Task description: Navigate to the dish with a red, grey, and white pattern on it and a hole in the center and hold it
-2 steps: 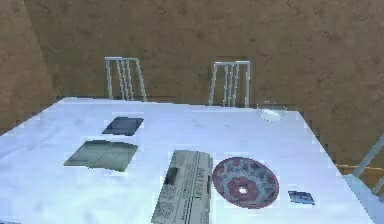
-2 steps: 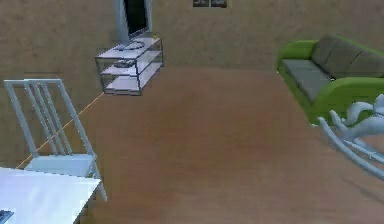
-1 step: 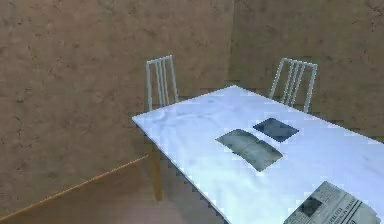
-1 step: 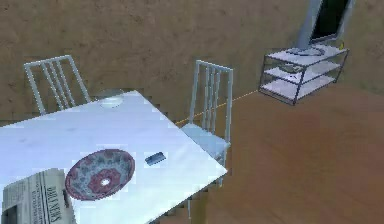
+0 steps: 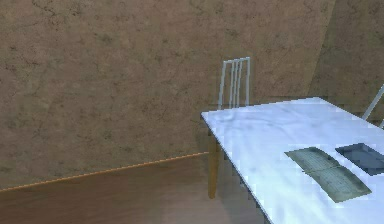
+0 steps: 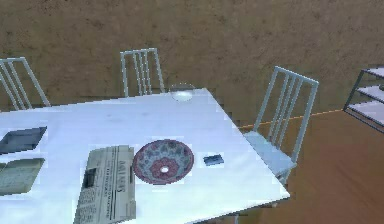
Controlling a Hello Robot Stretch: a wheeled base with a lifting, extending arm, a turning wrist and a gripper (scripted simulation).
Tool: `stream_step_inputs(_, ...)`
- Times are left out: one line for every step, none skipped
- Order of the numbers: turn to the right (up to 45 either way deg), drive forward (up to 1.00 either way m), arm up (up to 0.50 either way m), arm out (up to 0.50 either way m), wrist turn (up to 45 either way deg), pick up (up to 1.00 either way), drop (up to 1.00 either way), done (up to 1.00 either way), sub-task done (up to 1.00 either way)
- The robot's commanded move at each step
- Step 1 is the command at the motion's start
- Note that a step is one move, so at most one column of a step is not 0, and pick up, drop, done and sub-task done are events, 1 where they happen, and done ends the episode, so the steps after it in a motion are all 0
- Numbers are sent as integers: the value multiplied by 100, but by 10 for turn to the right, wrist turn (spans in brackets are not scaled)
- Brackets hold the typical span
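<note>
**Patterned dish sits on the white table, toward its near edge**

In the arm side view the dish is round and shallow like a bowl, with a fine red, grey and white pattern ringed around its inside. Its centre is a small white circle. It rests on the smooth white table. Just beside it, on the view's left, a folded newspaper lies flat, grey with print. A little apart on its right lies a small dark slab, thin and rectangular. Near the far edge stands a small white round thing. A white slat-backed chair stands at the table's right end.

In the forward view the table's corner rests on a wooden leg. Two flat grey panels lie on top, side by side. Behind is a rough, mottled brown wall, and below it a floor of brown boards.

I cannot tell how my gripper stands
</note>
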Motion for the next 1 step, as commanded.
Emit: stream_step_inputs(0,0,50,0,0,0,0,0,0)
